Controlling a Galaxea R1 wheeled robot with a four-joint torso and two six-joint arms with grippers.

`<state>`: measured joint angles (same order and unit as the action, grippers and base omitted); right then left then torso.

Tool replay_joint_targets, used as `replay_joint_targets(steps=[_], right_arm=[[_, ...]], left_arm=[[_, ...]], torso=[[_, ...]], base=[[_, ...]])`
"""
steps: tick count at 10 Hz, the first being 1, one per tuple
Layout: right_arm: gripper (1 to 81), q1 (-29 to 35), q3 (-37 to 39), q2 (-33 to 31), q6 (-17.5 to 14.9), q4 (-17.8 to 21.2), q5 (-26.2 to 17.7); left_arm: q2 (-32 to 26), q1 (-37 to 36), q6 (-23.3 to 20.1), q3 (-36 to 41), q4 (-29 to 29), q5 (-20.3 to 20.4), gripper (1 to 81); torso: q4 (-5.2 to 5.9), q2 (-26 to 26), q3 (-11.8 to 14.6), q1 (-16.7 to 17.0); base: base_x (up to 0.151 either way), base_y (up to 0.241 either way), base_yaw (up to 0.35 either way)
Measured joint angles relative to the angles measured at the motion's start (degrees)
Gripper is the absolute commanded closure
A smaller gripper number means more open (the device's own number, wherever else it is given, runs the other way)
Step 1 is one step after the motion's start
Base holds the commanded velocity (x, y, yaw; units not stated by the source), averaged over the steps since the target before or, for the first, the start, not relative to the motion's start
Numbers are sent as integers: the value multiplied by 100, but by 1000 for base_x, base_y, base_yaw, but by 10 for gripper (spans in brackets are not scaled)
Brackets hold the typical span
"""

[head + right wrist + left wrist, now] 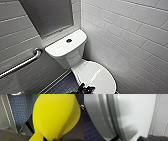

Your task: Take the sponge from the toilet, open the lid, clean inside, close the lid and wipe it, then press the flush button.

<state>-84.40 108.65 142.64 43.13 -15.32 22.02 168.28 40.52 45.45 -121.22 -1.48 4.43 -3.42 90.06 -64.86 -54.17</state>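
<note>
**Sponge in grip, lid down**

Right gripper point(44, 139): clamped on the pinched end of the small bright yellow sponge point(55, 115), with the dark blue tiled floor point(21, 110) behind it.

Left gripper point(83, 89): dark, at the near rim of the white glossy oval lid point(98, 75). It is open.

The lid lies closed on the white ceramic toilet point(67, 58). Beyond it, the small round dark flush button point(69, 40) sits in the tank top. A metal grab bar point(22, 64) runs along the white tiled wall point(15, 37).
</note>
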Motion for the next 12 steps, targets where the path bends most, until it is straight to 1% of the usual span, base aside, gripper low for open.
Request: replay_joint_targets(steps=[2, 4, 6, 8, 12], right_arm=[[811, -2, 0, 2, 2, 0, 2], [811, -2, 2, 2, 2, -2, 0], [811, 0, 5, 5, 0, 0, 0], [811, 2, 35, 63, 2, 0, 2], [811, 13, 144, 132, 0, -2, -2]], left_arm=[[13, -117, 238, -11, 40, -295, 10], [18, -205, 419, -11, 73, -506, 10], [2, -221, 439, 20, 84, -535, 10], [-100, -235, 433, 221, 82, -561, 10], [-566, -312, 436, 920, 82, -443, 10]], torso=[[0, 0, 0, 0], [0, 0, 0, 0], [0, 0, 0, 0], [0, 0, -2, 0], [0, -2, -2, 0]], base=[[0, 0, 0], [0, 0, 0], [0, 0, 0], [0, 0, 0], [0, 0, 0]])
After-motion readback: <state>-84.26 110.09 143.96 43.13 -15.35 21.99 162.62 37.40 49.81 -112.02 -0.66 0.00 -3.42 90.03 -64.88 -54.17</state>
